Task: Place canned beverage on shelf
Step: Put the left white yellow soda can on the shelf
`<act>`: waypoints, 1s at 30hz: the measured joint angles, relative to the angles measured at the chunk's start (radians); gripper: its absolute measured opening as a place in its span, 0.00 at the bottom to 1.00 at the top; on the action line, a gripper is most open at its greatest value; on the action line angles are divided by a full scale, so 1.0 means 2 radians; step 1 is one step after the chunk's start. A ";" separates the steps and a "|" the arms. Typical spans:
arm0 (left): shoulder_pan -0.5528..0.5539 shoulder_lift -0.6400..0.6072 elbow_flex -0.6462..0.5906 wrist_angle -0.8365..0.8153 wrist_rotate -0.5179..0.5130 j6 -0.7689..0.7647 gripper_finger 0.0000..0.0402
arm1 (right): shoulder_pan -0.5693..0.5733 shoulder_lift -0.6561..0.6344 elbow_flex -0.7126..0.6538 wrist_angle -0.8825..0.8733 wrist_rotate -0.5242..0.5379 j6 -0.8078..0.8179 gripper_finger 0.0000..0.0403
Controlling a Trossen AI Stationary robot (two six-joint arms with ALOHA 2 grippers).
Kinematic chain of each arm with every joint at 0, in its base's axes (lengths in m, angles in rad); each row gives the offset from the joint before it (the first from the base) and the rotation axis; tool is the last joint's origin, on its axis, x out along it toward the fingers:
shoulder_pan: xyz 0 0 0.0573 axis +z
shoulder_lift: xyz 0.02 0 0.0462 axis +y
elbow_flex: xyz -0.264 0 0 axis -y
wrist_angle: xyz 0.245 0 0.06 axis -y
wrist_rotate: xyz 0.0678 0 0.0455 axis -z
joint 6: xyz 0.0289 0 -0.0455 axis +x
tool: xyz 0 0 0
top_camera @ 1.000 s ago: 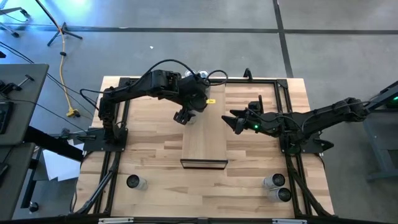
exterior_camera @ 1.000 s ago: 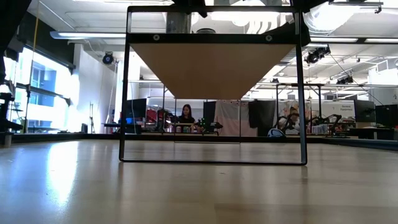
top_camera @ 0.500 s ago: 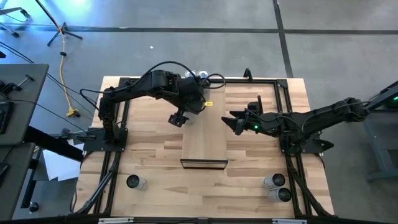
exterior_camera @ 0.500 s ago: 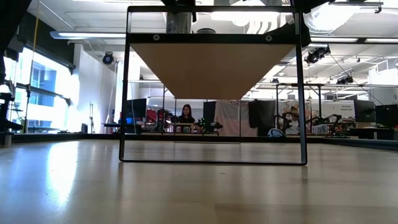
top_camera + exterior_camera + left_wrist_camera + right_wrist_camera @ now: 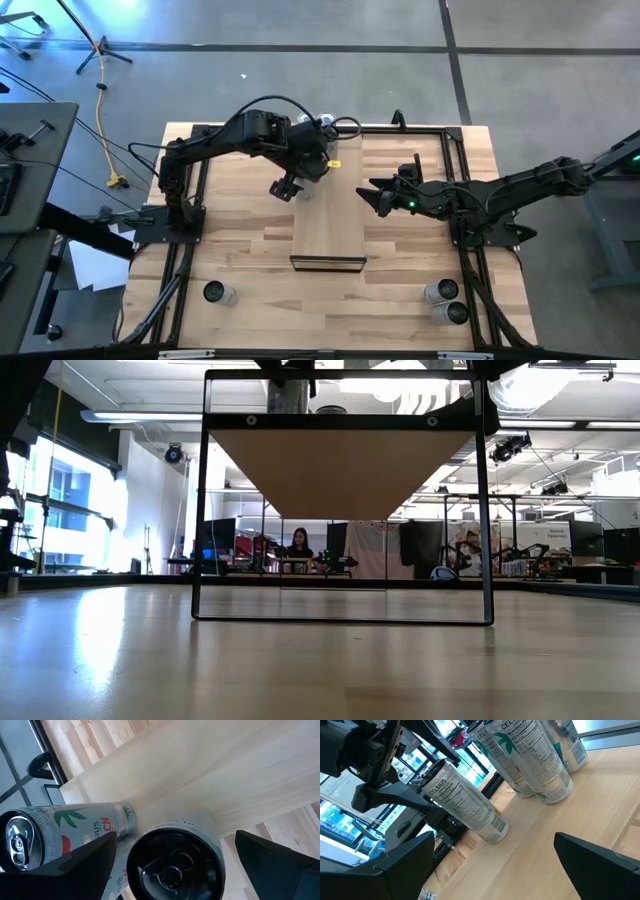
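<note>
Pale wood shelf (image 5: 328, 215) took another can (image 5: 468, 802) at its far end

Left gripper (image 5: 285, 188) hung at the shelf's far-left corner, its fingers (image 5: 395, 795) spread wide and off the upright can set on the shelf beside earlier cans (image 5: 530, 757), apparently grouped to leave room; right gripper (image 5: 372, 195) waited beside the shelf, fingers apart and empty; three more cans (image 5: 441, 292) stood on the bench (image 5: 250, 250)

Overhead and table-level cameras share the shelf (image 5: 328, 215); wrist cameras sit close.
</note>
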 joint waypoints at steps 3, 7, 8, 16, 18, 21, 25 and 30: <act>0.000 0.001 0.000 0.000 0.002 0.000 0.94 | 0.000 0.000 0.000 0.000 0.000 0.000 0.98; 0.004 0.008 -0.001 -0.012 0.003 0.000 0.94 | 0.000 0.000 0.000 0.000 0.000 0.000 0.98; 0.004 0.009 -0.001 -0.013 0.003 -0.001 0.94 | 0.000 0.000 0.000 0.000 0.000 0.001 0.98; -0.001 0.012 -0.001 -0.005 0.000 -0.007 0.94 | 0.000 0.000 0.000 -0.003 -0.002 0.002 0.98; -0.002 0.012 -0.001 -0.005 0.001 -0.004 0.94 | 0.000 0.000 0.000 -0.003 -0.002 0.002 0.98; -0.002 0.012 -0.001 -0.006 0.003 -0.010 0.94 | 0.000 0.000 0.000 -0.003 -0.002 0.000 0.98; -0.002 0.012 -0.001 -0.005 0.003 -0.008 0.94 | 0.000 0.000 0.000 -0.003 -0.002 0.000 0.98; -0.002 0.012 -0.001 -0.005 -0.022 -0.018 0.94 | 0.000 0.000 0.000 -0.003 -0.001 0.000 0.98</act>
